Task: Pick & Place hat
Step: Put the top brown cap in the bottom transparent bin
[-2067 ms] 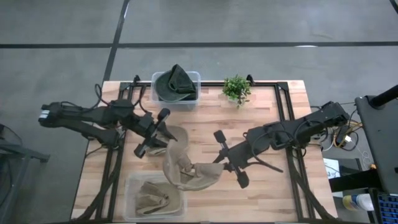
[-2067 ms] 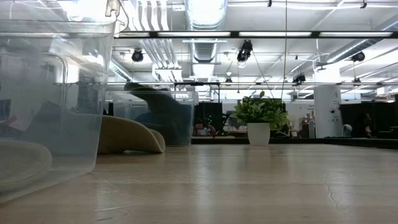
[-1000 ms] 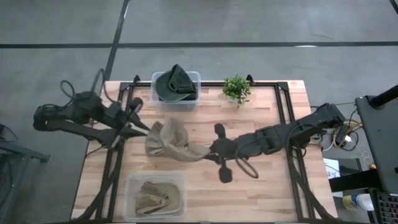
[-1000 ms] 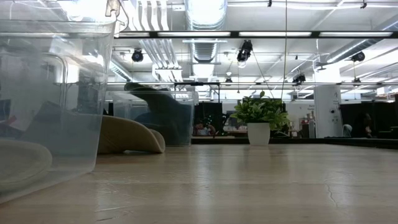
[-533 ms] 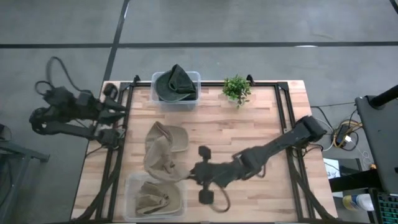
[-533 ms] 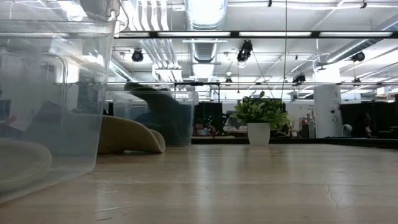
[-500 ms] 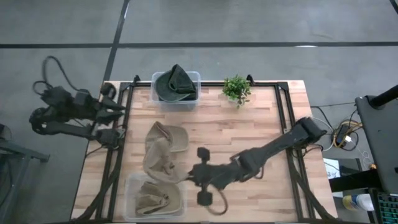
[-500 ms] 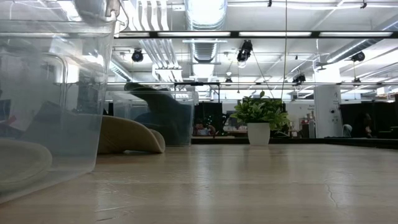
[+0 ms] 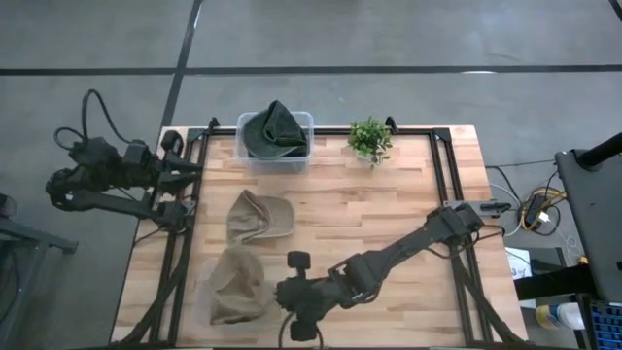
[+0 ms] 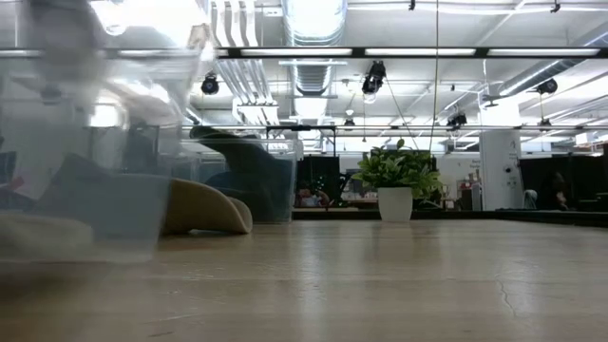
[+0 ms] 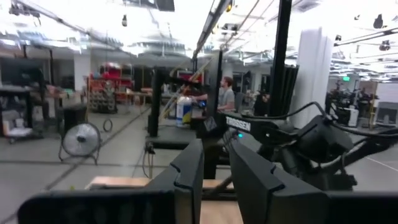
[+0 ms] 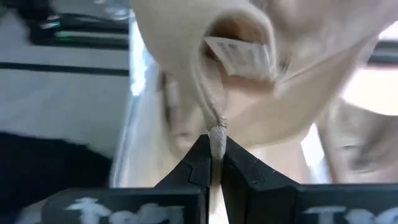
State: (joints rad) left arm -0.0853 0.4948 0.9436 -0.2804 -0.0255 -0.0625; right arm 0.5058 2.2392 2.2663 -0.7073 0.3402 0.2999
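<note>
One tan hat (image 9: 234, 285) hangs over the clear bin (image 9: 205, 309) at the counter's (image 9: 389, 204) front-left corner, long axis running front to back. The right end effector (image 9: 275, 295) pinches its back edge. The left end effector (image 9: 194, 167), slightly spread and empty, waits above the counter's left edge.
</note>
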